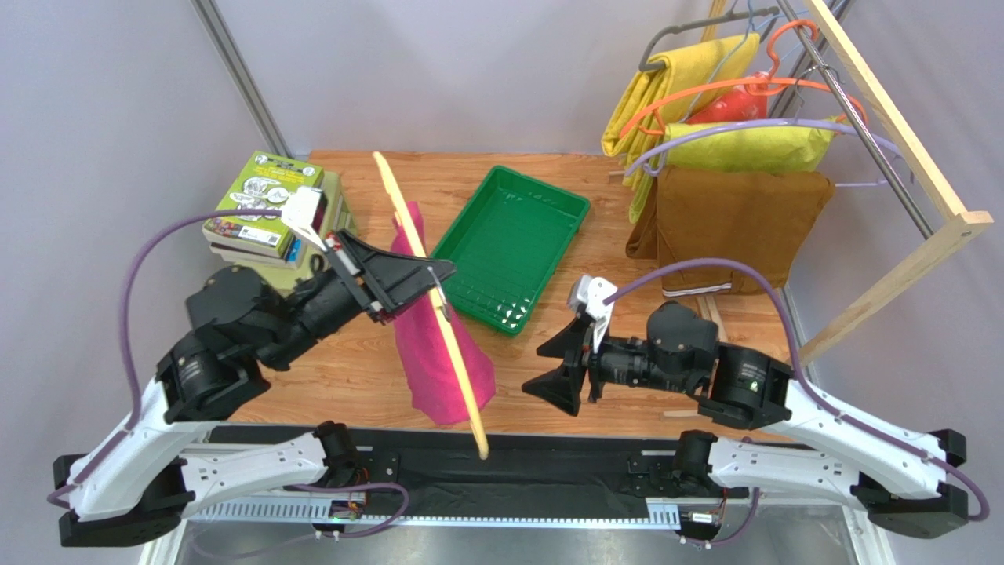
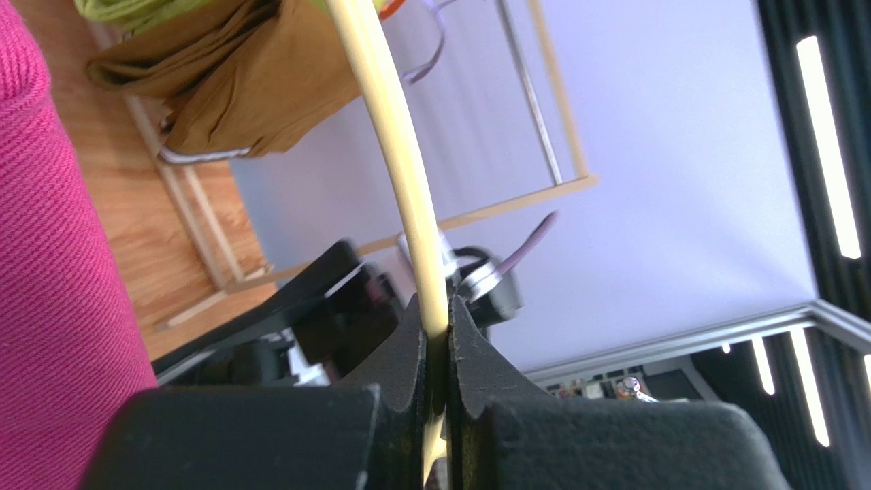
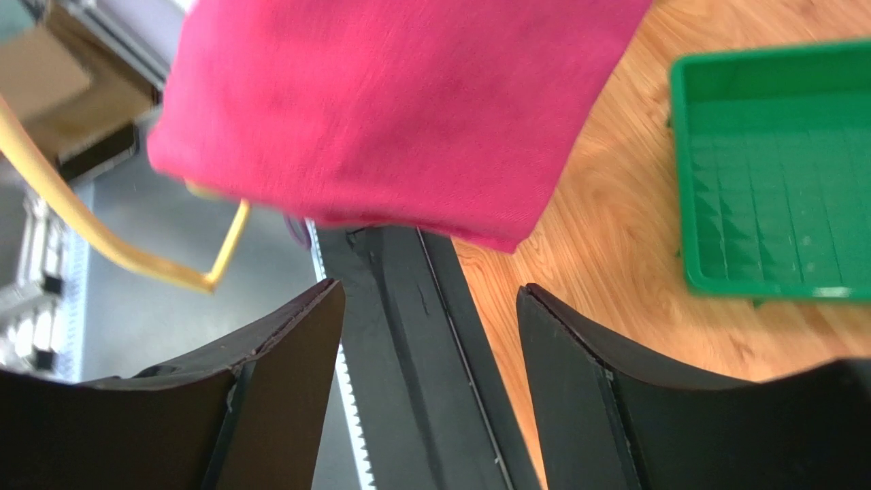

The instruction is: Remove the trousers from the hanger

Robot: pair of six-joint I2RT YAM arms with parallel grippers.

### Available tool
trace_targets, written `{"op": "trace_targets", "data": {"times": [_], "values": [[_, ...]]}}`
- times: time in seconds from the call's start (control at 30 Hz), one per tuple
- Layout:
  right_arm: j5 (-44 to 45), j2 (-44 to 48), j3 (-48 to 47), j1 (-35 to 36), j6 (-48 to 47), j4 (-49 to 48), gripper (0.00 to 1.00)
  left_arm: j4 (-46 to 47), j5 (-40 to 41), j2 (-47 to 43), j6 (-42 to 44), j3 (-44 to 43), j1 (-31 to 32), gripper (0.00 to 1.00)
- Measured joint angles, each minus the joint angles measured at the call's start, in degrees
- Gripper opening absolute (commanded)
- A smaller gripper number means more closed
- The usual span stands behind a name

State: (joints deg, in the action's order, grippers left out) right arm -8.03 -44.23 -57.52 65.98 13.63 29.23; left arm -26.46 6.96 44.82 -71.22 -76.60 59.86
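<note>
Aloft, left claw (image 1: 438,277) clamps hanger (image 1: 467,377); right claw (image 1: 543,367) gapes nearby.

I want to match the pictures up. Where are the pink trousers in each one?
Top external: trousers hang near the middle.
Left wrist: they fill the left edge.
Right wrist: they spread across the top.
Shared landmark: the cream hanger, in all three.

Bright, even light in all views; strip lights (image 2: 823,143) glare white in the left wrist view; the trousers (image 3: 388,102) look slightly soft in the right; table (image 1: 354,383) shadows are faint.
</note>
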Motion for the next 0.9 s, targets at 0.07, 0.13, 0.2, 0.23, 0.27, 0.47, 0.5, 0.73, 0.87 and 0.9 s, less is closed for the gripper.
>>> {"op": "trace_targets", "data": {"times": [0.07, 0.13, 0.2, 0.23, 0.27, 0.47, 0.5, 0.73, 0.87, 0.9], "values": [[0.2, -0.4, 1.8, 2.9, -3.7, -2.4, 0.7, 0.1, 1.5, -1.0, -0.2, -1.2, 0.0, 0.0], [0.5, -0.5, 2.6, 5.7, -6.8, -5.0, 0.72, -0.2, 2.6, -2.1, -0.5, -1.7, 0.0, 0.0], [0.4, -0.6, 3.0, 8.0, -10.3, -8.5, 0.73, -0.9, 3.2, -2.7, -0.9, -2.1, 0.0, 0.0], [0.4, -0.7, 3.0, 8.9, -11.8, -10.1, 0.73, -1.2, 3.4, -2.8, -1.1, -2.4, 0.0, 0.0], [0.4, -0.9, 3.1, 9.5, -13.3, -11.7, 0.74, -1.3, 3.5, -2.8, -1.2, -2.5, 0.0, 0.0], [2.3, -4.7, 3.7, 13.9, -20.4, -19.7, 0.75, -1.5, 3.5, -2.7, -2.6, -2.7, 0.0, 0.0], [3.1, -5.3, 4.2, 15.0, -21.5, -20.9, 0.75, -1.5, 3.4, -2.6, -3.0, -2.7, 0.0, 0.0], [8.1, -7.4, 6.2, 17.1, -25.7, -26.5, 0.72, -2.0, 1.9, -1.1, -4.6, -6.5, 0.0, 0.0], [10.5, -7.5, 6.6, 17.4, -26.6, -29.2, 0.65, -1.4, 1.9, -1.3, -5.2, -6.7, 0.0, 0.0], [11.0, -7.6, 6.6, 17.5, -26.7, -29.6, 0.65, -1.3, 2.0, -1.4, -5.2, -6.7, 0.0, 0.0]]}}
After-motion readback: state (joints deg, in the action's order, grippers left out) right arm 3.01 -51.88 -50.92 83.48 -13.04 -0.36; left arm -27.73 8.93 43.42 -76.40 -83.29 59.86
